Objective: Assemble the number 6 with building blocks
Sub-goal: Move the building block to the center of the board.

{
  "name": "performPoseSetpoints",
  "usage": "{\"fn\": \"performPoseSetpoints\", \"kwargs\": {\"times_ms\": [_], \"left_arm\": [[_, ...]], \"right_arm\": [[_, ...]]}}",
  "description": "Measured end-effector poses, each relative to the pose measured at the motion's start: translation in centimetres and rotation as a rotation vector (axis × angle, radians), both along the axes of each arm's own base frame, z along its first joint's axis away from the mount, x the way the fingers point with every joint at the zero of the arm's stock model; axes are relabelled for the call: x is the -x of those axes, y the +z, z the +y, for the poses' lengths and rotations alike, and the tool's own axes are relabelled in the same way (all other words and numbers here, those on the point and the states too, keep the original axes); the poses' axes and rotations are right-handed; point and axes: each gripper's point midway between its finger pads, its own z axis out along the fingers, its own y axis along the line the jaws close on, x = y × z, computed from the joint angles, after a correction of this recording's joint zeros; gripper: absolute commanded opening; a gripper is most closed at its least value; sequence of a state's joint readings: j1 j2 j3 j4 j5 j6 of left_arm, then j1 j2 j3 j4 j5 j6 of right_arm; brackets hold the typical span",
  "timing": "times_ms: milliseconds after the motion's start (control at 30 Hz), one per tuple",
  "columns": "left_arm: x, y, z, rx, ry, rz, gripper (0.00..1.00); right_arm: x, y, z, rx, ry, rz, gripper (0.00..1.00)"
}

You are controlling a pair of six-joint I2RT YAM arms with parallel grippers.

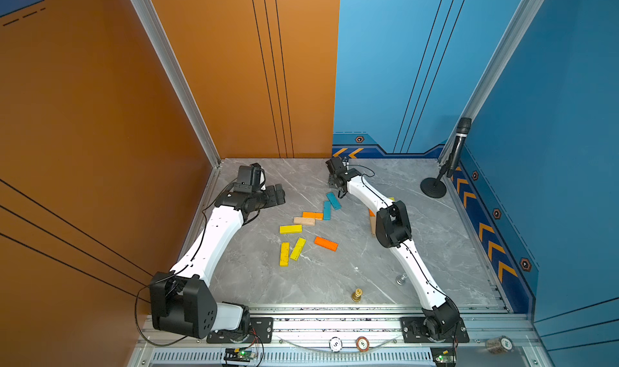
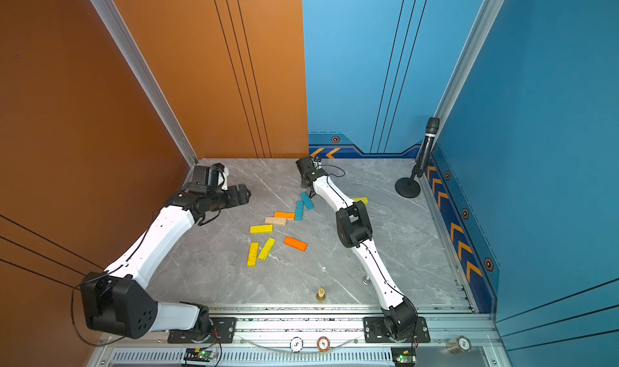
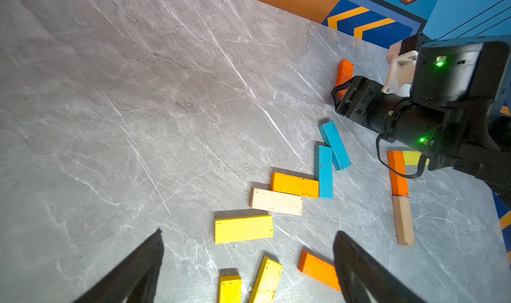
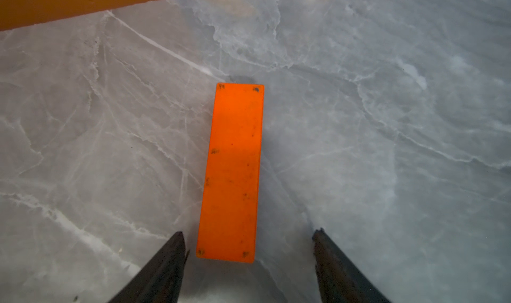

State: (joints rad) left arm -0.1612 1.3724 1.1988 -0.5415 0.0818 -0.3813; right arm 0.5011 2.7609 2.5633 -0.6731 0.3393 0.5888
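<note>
Loose building blocks lie mid-table: two teal point(image 1: 333, 200), amber point(image 1: 312, 215), tan point(image 1: 304, 221), three yellow point(image 1: 290, 229), one orange point(image 1: 326, 243). My right gripper point(image 1: 332, 183) is open at the far back, low over another flat orange block point(image 4: 232, 171). That block's near end lies between the fingertips point(image 4: 171, 249), untouched. An orange block point(image 3: 397, 174), a tan one point(image 3: 403, 221) end to end and a yellow one point(image 3: 412, 157) form a corner partly under my right arm; no whole number 6 shows. My left gripper point(image 1: 279, 194) hovers open and empty, back left.
A microphone on a round stand point(image 1: 435, 187) occupies the back right corner. A gold piece point(image 1: 356, 295) and a silver piece point(image 1: 401, 279) stand near the front edge. Walls close the left, back and right sides.
</note>
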Motion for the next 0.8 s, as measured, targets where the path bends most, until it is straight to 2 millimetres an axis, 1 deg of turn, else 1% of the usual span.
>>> {"fn": "performPoseSetpoints", "kwargs": {"times_ms": [67,333,400,467,600,800], "left_arm": [[-0.01,-0.06,0.17,0.0,0.004,0.001,0.95],[0.0,0.18,0.61,0.01,0.013,-0.006,0.96],[-0.03,0.35,0.67,0.016,0.012,-0.011,0.95],[-0.06,0.44,0.68,0.021,0.011,-0.014,0.95],[-0.04,0.39,0.71,0.025,0.011,-0.015,0.96],[0.12,0.28,0.88,0.027,0.013,-0.014,0.95]], "right_arm": [[-0.13,-0.11,0.01,-0.004,-0.008,-0.005,0.63],[-0.52,-0.1,-0.19,-0.014,-0.022,-0.014,0.51],[-0.55,-0.12,-0.25,-0.017,-0.023,-0.012,0.45],[-0.56,-0.14,-0.25,-0.02,-0.022,-0.01,0.43],[-0.57,-0.17,-0.16,-0.034,-0.017,-0.005,0.33],[-0.57,-0.18,-0.06,-0.044,-0.01,0.0,0.27]]}}
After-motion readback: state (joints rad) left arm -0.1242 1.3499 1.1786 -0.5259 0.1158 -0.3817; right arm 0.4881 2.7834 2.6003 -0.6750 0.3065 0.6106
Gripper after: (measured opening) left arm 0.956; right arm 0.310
